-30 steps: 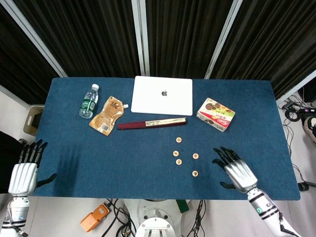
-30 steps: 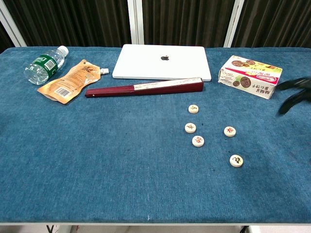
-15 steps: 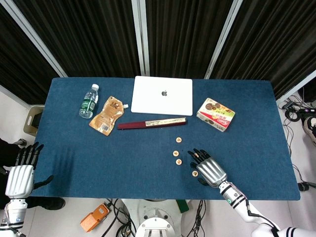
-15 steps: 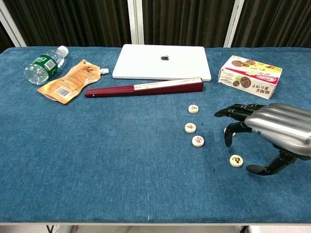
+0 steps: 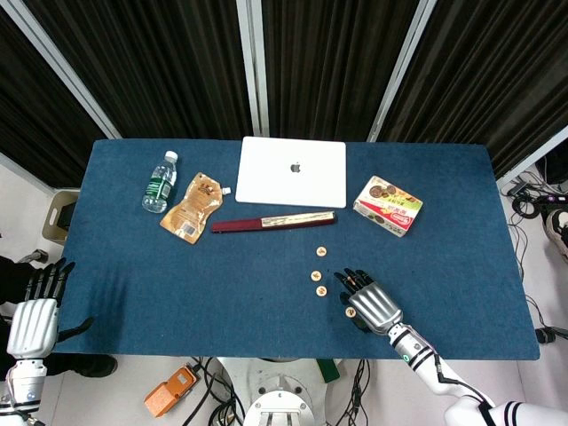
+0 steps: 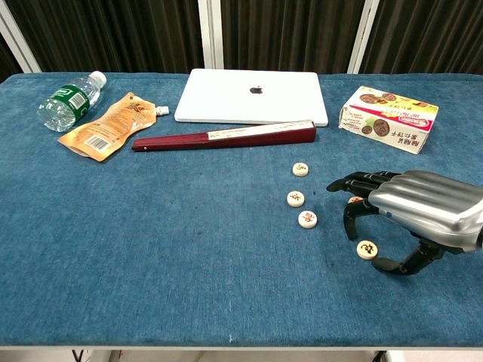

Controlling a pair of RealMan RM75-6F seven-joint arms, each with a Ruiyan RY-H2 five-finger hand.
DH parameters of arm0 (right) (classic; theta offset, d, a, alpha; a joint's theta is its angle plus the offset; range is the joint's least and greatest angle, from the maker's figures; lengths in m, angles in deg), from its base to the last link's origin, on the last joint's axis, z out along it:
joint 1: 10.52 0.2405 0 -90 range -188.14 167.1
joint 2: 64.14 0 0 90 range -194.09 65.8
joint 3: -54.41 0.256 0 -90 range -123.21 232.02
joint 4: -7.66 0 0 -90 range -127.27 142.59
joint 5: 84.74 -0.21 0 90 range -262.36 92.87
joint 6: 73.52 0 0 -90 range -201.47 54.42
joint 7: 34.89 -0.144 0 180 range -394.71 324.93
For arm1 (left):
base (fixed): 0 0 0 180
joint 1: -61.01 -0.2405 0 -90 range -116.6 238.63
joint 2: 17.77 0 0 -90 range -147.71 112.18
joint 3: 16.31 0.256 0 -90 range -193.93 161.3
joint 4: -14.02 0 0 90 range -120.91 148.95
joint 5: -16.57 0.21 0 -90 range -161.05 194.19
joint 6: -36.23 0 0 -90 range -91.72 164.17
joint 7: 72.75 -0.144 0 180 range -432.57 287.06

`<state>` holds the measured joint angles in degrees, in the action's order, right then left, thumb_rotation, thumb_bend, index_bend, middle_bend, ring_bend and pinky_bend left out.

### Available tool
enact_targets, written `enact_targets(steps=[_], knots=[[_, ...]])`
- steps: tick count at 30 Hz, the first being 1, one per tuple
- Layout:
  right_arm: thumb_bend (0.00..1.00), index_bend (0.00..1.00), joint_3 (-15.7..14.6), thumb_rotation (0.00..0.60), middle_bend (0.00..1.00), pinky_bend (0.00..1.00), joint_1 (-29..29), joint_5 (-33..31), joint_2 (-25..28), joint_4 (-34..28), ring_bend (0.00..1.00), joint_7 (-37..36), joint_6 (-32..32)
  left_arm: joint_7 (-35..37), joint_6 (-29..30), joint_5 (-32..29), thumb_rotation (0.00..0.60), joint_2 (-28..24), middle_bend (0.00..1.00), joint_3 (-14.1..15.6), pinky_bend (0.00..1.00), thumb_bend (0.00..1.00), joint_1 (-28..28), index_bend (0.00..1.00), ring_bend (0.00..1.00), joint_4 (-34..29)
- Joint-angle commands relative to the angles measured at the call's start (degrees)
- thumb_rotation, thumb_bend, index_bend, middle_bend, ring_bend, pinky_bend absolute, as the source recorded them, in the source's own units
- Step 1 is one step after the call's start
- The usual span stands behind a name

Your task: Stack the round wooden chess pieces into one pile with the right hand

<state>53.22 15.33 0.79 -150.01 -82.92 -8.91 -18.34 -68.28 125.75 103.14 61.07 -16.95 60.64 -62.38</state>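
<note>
The right hand [image 6: 423, 211] was down at the table, gripping nothing, its fingertips [image 6: 337, 183] over one chess piece [image 6: 355, 200], another chess piece [image 6: 367, 249] between its thumb and index fingertips.

5 round wooden chess pieces [image 6: 301, 169], flat, unstacked, scattered apart

The right hand [image 6: 411, 207] moved in from the bench's right side to the cluster of round wooden chess pieces [image 6: 307, 219], and came down to the table with its thumb and index finger around the nearest piece [image 6: 367, 249]. The left hand [image 5: 34, 318] sank lower past the bench's left edge.
</note>
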Motion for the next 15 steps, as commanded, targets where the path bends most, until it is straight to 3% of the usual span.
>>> enact_targets(steps=[1, 8, 15], knots=[[0.46, 0.50, -0.1, 0.600, 0.10, 0.15, 0.2, -0.2, -0.2, 0.2, 0.04, 0.0, -0.1, 0.2, -0.1, -0.1, 0.600, 0.1, 0.01, 0.0, 0.00, 0.05, -0.1, 0.09, 0.00, 0.3], [0.51, 0.59, -0.4, 0.600, 0.10, 0.15, 0.4, 0.6, -0.6, 0.8, 0.06, -1.8, 1.1, 0.6, -0.1, -0.1, 0.600, 0.4, 0.01, 0.0, 0.00, 0.05, -0.2, 0.09, 0.00, 0.8], [0.52, 0.59, 3.5, 0.600, 0.10, 0.15, 2.7, -1.3, 0.9, -1.9, 0.06, -2.2, 1.2, 0.7, -0.2, -0.1, 0.600, 0.3, 0.01, 0.0, 0.00, 0.05, -0.3, 0.09, 0.00, 0.9]])
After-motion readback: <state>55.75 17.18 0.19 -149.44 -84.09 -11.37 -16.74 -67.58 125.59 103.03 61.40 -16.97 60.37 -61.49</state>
